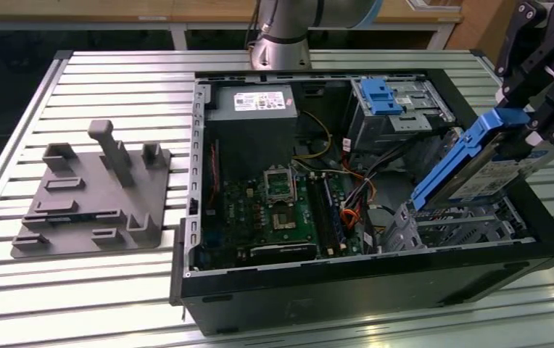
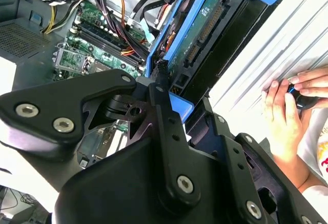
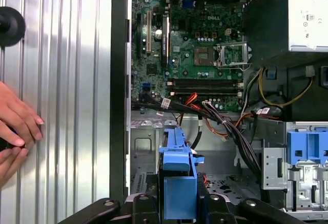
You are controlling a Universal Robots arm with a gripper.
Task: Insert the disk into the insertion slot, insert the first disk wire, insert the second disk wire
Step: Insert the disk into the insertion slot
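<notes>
The disk (image 1: 470, 165) is being gripped at its upper end, the gripper (image 1: 523, 119) clamped on its blue rail. It is being held steeply tilted, its lower end just above the insertion slot (image 1: 462, 221) at the computer case's (image 1: 354, 272) near corner on the exterior view's right. The step is probably being served best by squaring the rail to the slot's mouth, clear of the cables (image 1: 354, 192). The wrist is being held high and pointed almost straight down.

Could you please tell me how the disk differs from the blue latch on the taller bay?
The disk is larger and tilted steeply, held in the gripper at the insertion slot; the blue latch is smaller and lies flat atop its bay. Both show bright blue plastic.
</notes>
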